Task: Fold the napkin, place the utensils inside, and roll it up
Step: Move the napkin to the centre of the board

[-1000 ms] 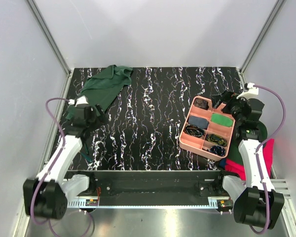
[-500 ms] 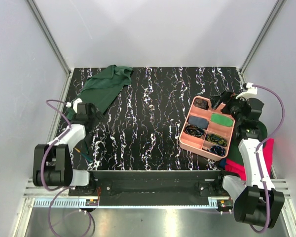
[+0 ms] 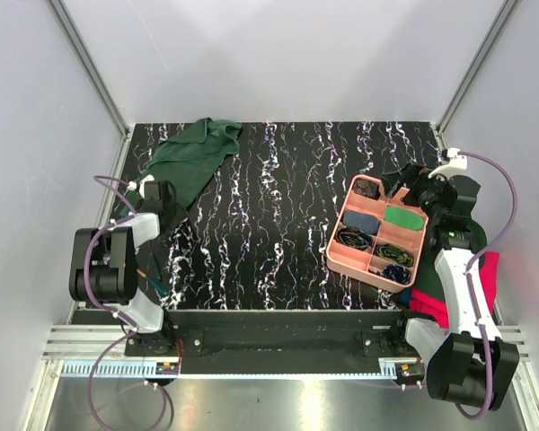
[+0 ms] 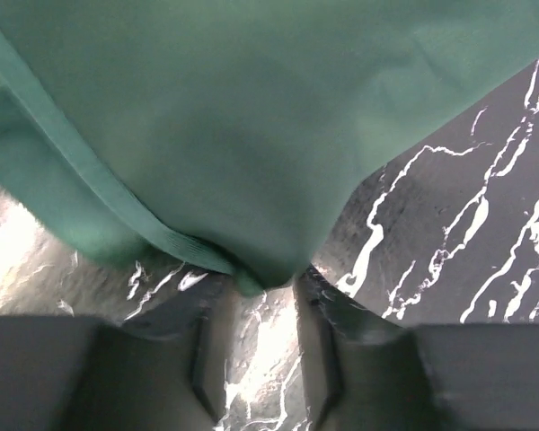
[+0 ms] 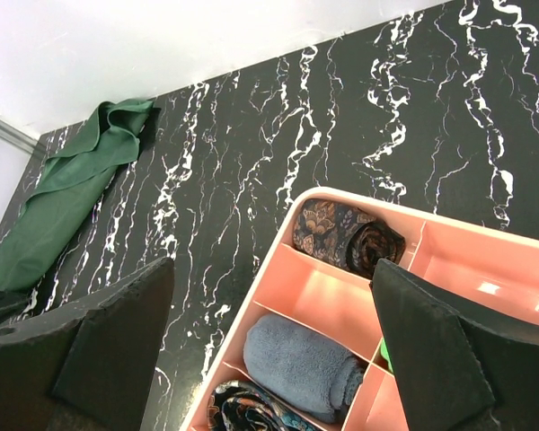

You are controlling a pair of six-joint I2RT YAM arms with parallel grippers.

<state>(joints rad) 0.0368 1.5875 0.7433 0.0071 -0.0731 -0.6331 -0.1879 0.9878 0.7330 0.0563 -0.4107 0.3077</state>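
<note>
The dark green napkin (image 3: 193, 154) lies crumpled at the far left of the marble table, and its folds show in the right wrist view too (image 5: 67, 193). Its near corner (image 4: 251, 108) hangs down between my left fingertips. My left gripper (image 3: 166, 202) (image 4: 263, 278) sits low over that corner, jaws narrowed but still apart, with table showing between them. The thin dark utensils (image 3: 154, 277) lie on the table by the left arm. My right gripper (image 3: 413, 184) (image 5: 271, 269) hovers wide open over the pink tray's far end, holding nothing.
The pink tray (image 3: 332, 256) (image 5: 287, 211) sits at the right with rolled cloths in its compartments: a grey one (image 5: 310, 364), a patterned one (image 5: 346, 235) and a bright green swatch (image 3: 404, 216). A pink-red cloth (image 3: 487, 278) lies on the table's near right corner.
The left arm's elbow has swung forward while its gripper stayed at the napkin's near corner. Its jaws have narrowed around that corner. The right arm has hardly moved.
</note>
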